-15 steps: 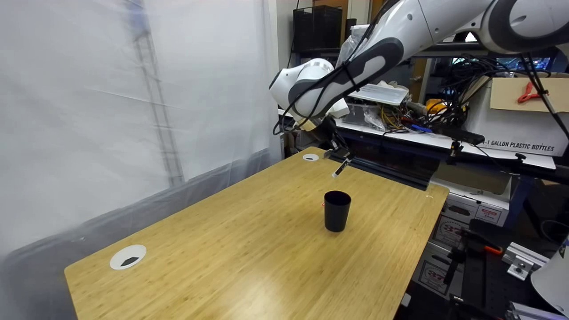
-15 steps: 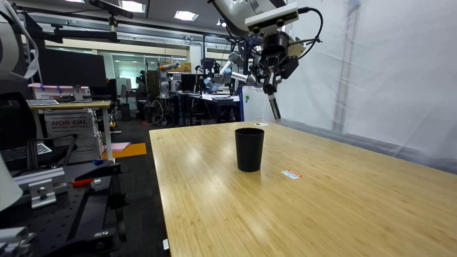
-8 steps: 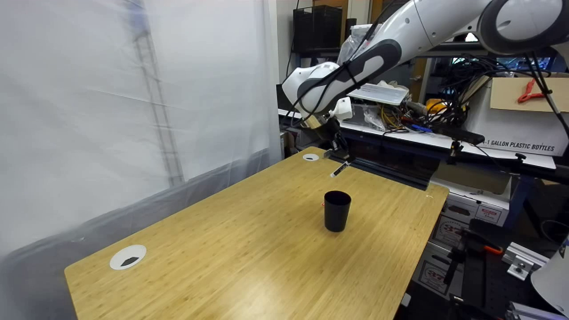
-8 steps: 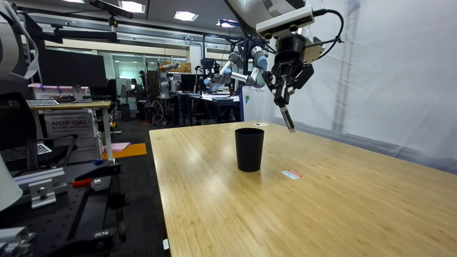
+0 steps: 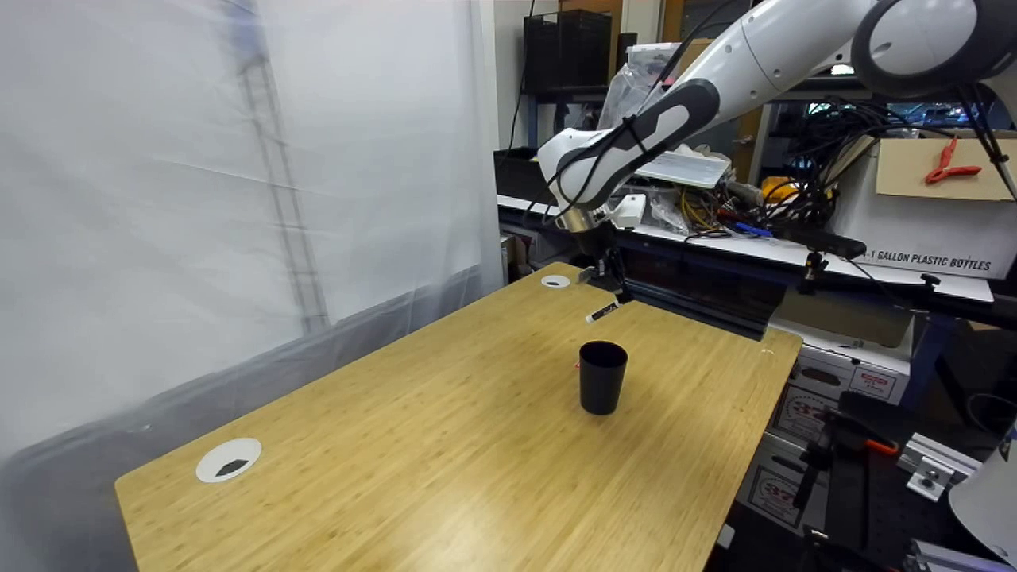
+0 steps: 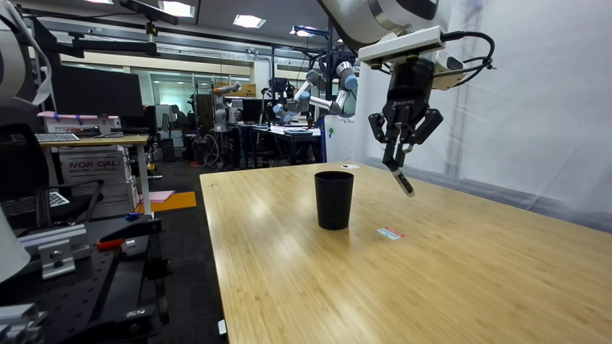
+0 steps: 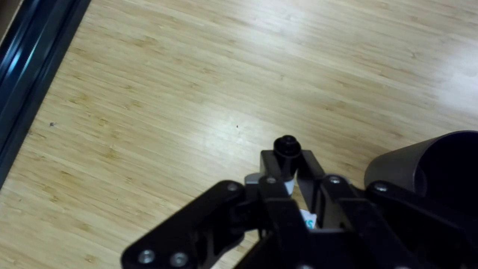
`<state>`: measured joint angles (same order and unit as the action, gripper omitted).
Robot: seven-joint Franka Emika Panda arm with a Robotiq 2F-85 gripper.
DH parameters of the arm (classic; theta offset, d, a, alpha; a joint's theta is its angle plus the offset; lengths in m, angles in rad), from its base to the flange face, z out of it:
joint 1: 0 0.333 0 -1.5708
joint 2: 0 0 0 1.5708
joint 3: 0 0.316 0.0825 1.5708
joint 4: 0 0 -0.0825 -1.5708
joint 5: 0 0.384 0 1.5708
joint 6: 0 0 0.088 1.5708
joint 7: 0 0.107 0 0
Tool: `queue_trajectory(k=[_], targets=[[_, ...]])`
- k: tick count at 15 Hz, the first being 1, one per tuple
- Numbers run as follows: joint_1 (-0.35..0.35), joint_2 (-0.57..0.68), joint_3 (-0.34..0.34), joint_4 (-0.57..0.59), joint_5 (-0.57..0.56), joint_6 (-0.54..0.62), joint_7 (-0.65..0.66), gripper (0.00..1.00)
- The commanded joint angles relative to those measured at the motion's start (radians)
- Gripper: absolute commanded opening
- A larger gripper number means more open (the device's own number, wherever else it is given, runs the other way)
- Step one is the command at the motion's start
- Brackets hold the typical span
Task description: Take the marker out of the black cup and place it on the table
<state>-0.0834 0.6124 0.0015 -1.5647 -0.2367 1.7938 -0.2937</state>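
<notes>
"What's the gripper (image 6: pixel 394 164) doing?"

"It's pinching the marker (image 6: pixel 404 183) between its fingertips, seemingly near the dark end. The rest is sticking out past them at a tilt, the pale end pointing downward and away from the gripper in both exterior views."

"So it's out of the black cup (image 6: pixel 334 201)?"

"Yes. The cup is standing upright near the gripper, off to its right in the wrist view. The worktop (image 6: pixel 430 267) is lying beneath the gripper, and the marker seems to be hanging above it, though I'm not managing to judge the gap."

"Then only the placing is remaining, I'm guessing. What's worrying you?"

"That tilt. With a lowering at this angle, the pale end would be striking first, and such a narrow pinch could be letting the marker pivot or slip. Letting go too high would be sending it bouncing, and being round, it could be rolling."

"And the cup?"

"Should the gripper be swinging toward it on the way down, a finger could be knocking it over."
</notes>
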Motion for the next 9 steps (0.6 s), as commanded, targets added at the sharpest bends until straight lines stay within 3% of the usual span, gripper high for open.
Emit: queue_trajectory(k=[1,9], targets=[[-0.021,-0.043,0.001,-0.086,0.048,0.124,0.010,0.05],[-0.062,-0.055,0.010,-0.215,0.138,0.343,-0.050,0.05]])
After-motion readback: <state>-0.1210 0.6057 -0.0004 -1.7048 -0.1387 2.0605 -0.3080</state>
